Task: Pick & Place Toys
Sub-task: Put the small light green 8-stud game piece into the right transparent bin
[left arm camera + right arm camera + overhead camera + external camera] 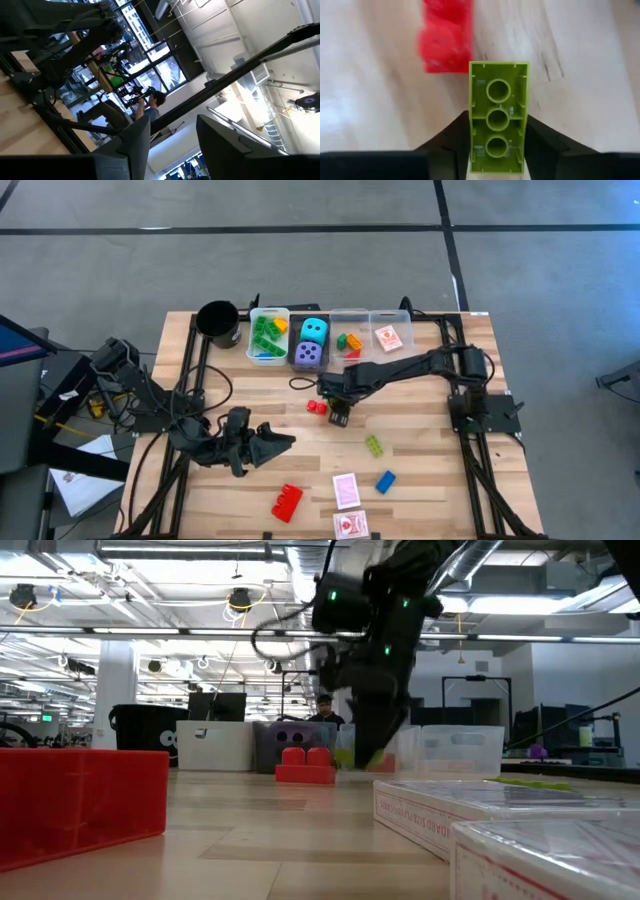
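Your right hand [496, 165] is clamped on a lime-green plastic building brick [498, 117], one dark finger on each long side; the brick's long axis runs straight out ahead along the fingers, its hollow underside with three round tubes facing the wrist camera, the far end sticking out well past the fingertips. From above, that hand [338, 412] sits over the middle of the wooden bench [430, 470], just beside a small red plastic brick [317, 407] lying flat on the wood; in the wrist view the red brick [446, 37] shows just beyond the green one's far end. Whether the two touch, you cannot tell. Your left hand [283, 441] is held high over the bench's left side, its two fingers [134, 145] parted with nothing between them, pointing up toward the room. Elsewhere on the bench: a second lime-green brick [373, 445], a blue brick [385, 481], a larger red brick [287, 502], and two red-white cards [346, 490] near the front edge. At the back, a dark grey plastic bin holds a cyan soft die [314, 330] and a purple soft die [308, 355].
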Robot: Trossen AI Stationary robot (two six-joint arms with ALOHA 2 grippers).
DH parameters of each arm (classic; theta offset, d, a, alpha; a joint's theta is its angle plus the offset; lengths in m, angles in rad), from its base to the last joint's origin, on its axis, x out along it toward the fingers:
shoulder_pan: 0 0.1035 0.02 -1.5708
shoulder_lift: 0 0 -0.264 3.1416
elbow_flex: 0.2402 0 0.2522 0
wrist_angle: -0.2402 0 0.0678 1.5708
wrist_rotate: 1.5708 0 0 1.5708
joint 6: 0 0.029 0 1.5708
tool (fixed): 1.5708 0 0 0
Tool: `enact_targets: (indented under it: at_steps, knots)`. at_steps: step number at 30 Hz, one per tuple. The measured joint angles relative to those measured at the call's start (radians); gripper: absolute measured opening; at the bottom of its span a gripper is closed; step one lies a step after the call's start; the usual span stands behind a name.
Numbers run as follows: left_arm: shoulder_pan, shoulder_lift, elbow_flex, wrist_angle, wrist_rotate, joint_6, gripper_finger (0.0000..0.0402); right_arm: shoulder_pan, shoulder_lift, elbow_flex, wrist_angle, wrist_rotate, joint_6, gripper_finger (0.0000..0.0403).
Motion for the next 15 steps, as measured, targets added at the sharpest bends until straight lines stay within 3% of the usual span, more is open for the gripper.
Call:
enact_targets:
  at_steps: [7, 15]
  knots:
    - [0.0, 0.0, 0.0, -0.002, 0.001, 0.177, 0.0154, 0.057, -0.133, 0.0, -0.07, 0.093, 0.071, 0.0132]
    - [0.081, -0.031, 0.0, 0.001, 0.003, 0.584, 0.0154, 0.134, -0.386, 0.001, -0.16, 0.314, 0.428, 0.0132]
